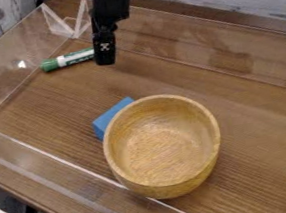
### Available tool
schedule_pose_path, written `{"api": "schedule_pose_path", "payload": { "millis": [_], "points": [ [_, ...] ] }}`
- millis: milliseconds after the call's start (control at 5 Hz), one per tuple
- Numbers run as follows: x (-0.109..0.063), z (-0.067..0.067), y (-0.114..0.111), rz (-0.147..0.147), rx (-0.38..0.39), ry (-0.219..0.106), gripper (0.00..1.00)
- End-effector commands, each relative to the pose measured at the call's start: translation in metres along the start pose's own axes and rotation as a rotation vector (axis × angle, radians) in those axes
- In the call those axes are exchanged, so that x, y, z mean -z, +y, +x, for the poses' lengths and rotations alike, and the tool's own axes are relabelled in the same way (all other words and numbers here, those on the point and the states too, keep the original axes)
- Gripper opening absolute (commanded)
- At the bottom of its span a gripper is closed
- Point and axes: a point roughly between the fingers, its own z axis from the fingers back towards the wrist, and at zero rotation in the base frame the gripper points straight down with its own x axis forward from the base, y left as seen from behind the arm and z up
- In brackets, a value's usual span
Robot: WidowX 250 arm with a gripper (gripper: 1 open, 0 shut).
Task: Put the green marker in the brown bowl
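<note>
**A:** Where does the green marker [68, 59] lie from the jaws?

**B:** Flat on the counter [222, 76], at the far left side. The gripper [104, 55] hangs pointing straight down with its tips right at the marker's white barrel end. The green cap end reaches away to the left of the jaws. From this view the gripper body overlaps the barrel's right end, so I can't tell whether the tips straddle it or stand just beside it.

**A:** And the jaws themselves?

**B:** They stand apart, at their widest, with nothing between them that I can make out. The dark fingers blur together in this view.

**A:** Which way does the marker's long axis run?

**B:** Roughly left to right across the picture, rising slightly towards the jaws. I'd judge a good grasp wants the jaws to close across that line, further left along the barrel, since the barrel's middle lies to their left.

**A:** The brown bowl [164, 144]?

**B:** Well apart from the jaws, nearer the camera and to their right, with a small blue block [108, 118] touching its rim on the jaws' side. The bowl looks empty, so the marker is not yet lifted or carried.
</note>
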Motion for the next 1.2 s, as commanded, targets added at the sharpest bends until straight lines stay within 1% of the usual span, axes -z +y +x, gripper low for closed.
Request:
{"api": "schedule_pose_path", "payload": {
  "millis": [0,200,400,800,1000],
  "points": [
    [-0.017,-0.004,0.014,0.067,-0.015,-0.041,1.00],
    [-0.012,-0.007,0.017,0.061,-0.023,-0.050,1.00],
    [-0.009,-0.012,0.019,0.057,-0.032,-0.058,0.00],
    [-0.005,-0.025,0.023,0.045,-0.055,-0.068,0.00],
    [-0.004,-0.029,0.023,0.037,-0.070,-0.077,0.00]
  ]
}}
